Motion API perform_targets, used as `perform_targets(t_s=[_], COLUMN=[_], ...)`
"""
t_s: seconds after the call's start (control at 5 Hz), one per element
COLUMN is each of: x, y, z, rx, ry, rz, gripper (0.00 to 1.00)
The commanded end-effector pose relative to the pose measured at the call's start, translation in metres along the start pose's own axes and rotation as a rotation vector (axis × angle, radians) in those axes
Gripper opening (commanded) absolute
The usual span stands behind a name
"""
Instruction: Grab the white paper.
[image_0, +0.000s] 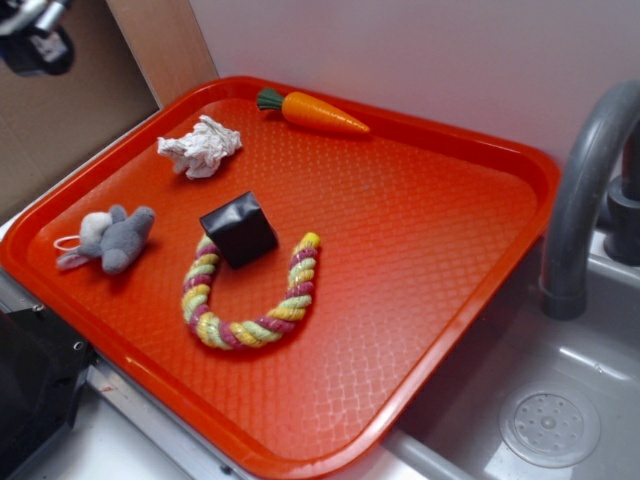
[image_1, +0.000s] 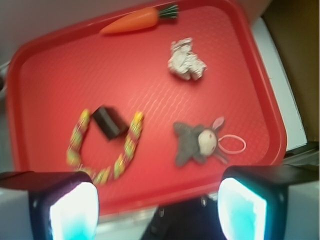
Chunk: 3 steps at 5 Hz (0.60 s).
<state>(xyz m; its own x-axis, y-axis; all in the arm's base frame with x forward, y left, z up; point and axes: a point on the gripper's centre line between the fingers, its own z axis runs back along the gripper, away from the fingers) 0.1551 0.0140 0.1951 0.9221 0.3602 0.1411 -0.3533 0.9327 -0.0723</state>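
Observation:
The white paper (image_0: 201, 147) (image_1: 186, 60) is a crumpled wad lying on the orange-red tray (image_0: 420, 260) (image_1: 60, 75) near its far left corner. My gripper (image_1: 157, 212) hangs high above the tray's near-left side, well away from the paper. Its fingers (image_1: 75, 212) stand wide apart with nothing between them. In the exterior view only a part of the arm (image_0: 35, 35) shows at the top left corner.
On the tray also lie a toy carrot (image_0: 315, 112) (image_1: 140, 19), a black cube (image_0: 238, 229) (image_1: 109, 121), a curved coloured rope (image_0: 250, 300) (image_1: 102, 145) and a grey plush bunny (image_0: 110, 238) (image_1: 200, 141). A grey faucet (image_0: 580, 190) and sink drain (image_0: 549, 425) lie to the right.

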Motion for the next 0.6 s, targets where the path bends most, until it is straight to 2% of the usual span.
perform_targets(t_s=[0.0, 0.2, 0.4], x=[0.059, 0.083, 0.096], y=[0.038, 0.041, 0.043], z=[-0.062, -0.092, -0.113], rx=[0.078, 0.098, 0.103], ry=[-0.052, -0.113, -0.124], rz=[0.337, 0.446, 0.518], gripper=[1.0, 1.0, 1.0])
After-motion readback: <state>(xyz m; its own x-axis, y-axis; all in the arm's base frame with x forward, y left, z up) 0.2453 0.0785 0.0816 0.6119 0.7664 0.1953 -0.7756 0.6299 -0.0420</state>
